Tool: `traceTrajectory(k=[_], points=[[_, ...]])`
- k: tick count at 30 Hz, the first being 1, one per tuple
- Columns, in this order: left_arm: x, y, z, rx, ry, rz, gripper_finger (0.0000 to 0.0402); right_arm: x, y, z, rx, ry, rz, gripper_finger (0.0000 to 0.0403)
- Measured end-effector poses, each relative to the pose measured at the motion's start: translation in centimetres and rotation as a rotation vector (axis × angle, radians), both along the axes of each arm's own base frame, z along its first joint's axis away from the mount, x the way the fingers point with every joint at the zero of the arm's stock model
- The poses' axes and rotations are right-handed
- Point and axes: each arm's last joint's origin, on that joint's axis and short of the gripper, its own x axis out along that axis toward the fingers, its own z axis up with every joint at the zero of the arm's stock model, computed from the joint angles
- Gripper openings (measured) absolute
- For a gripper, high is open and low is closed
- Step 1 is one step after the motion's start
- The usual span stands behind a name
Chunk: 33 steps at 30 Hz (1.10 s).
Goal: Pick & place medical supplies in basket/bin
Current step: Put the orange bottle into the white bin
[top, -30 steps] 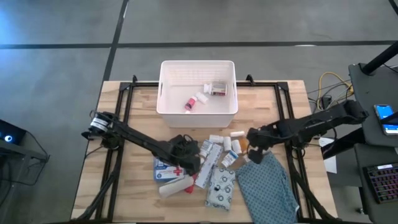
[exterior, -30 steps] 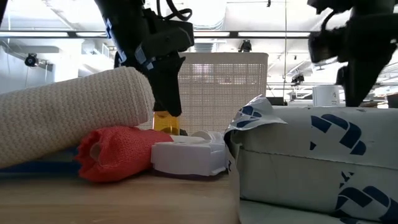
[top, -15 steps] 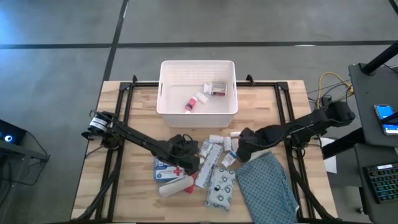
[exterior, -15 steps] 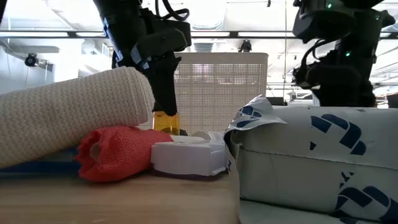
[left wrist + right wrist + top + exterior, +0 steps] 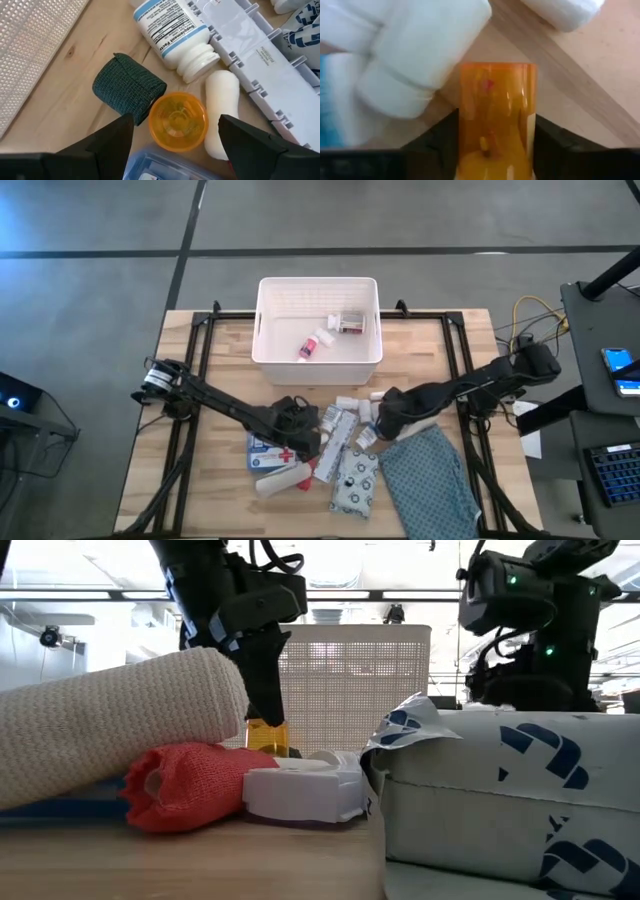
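My left gripper (image 5: 303, 432) hangs open over the pile of supplies in mid-table. Its fingers stand on either side of an upright, lidless orange vial (image 5: 177, 120), apart from it; the vial also shows in the low view (image 5: 266, 735). My right gripper (image 5: 384, 416) is closing and low at the pile's right side. Its fingers flank a second orange vial (image 5: 496, 115), which lies on its side on the wood. The white lattice basket (image 5: 262, 320) stands at the far middle. It holds a pink bottle (image 5: 308, 345) and two other small items (image 5: 348, 322). My right gripper has its two fingers (image 5: 440, 142) close against the long sides of the lying orange vial (image 5: 470, 120), pointing along it. I cannot tell whether they touch it. The vial lies on the table.
Around the left gripper lie a dark green bandage roll (image 5: 129, 87), a white pill bottle (image 5: 172, 30), a white tube (image 5: 220, 115) and a blue first-aid box (image 5: 268, 450). A beige roll (image 5: 280, 478), a patterned pouch (image 5: 355, 480) and the teal cloth (image 5: 425, 480) lie nearer.
My right gripper has gone toward the table's left edge and down, from beside the teal cloth's far corner to the orange vial at the pile's right side.
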Motion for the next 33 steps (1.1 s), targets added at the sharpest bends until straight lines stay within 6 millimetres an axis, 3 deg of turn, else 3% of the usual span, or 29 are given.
traceTrajectory(k=[2, 5, 12, 15, 18, 22, 27, 30, 33], points=[[-0.1, -0.1, 0.0, 0.001, 0.005, -0.003, 0.0269, -0.1, 0.0, 1.2, 0.011, -0.051, 0.008, 0.0139], [-0.4, -0.4, 0.2, 0.008, 0.036, -0.007, 0.0269, -0.1, 0.1, 4.3, 0.028, -0.178, 0.015, 0.0133], [-1.5, -1.2, 1.8, 0.020, 0.091, -0.003, 0.0269, -0.2, -0.5, 15.0, -0.045, -0.603, 0.011, 0.0139], [-2.2, -1.6, 2.4, -0.002, 0.073, 0.032, 0.0269, 0.4, -2.0, 19.0, -0.144, -0.719, -0.008, 0.0149], [-2.8, -1.9, 3.0, -0.015, 0.053, 0.068, 0.0269, 2.2, -4.9, 21.9, -0.230, -0.749, -0.009, 0.0151], [-3.4, -2.3, 3.8, -0.024, -0.002, 0.120, 0.0269, 5.4, -10.4, 23.8, -0.274, -0.724, 0.017, 0.0156], [-3.9, -2.7, 4.4, -0.077, -0.053, 0.202, 0.0269, 8.0, -17.2, 23.3, -0.238, -0.551, 0.052, 0.0200], [-3.9, -2.6, 4.6, -0.078, -0.063, 0.214, 0.0269, 8.8, -18.8, 22.4, -0.175, -0.407, 0.085, 0.0243], [-3.7, -2.1, 4.5, -0.052, -0.061, 0.199, 0.0269, 9.4, -18.9, 22.2, -0.253, -0.297, 0.152, 0.0281]])
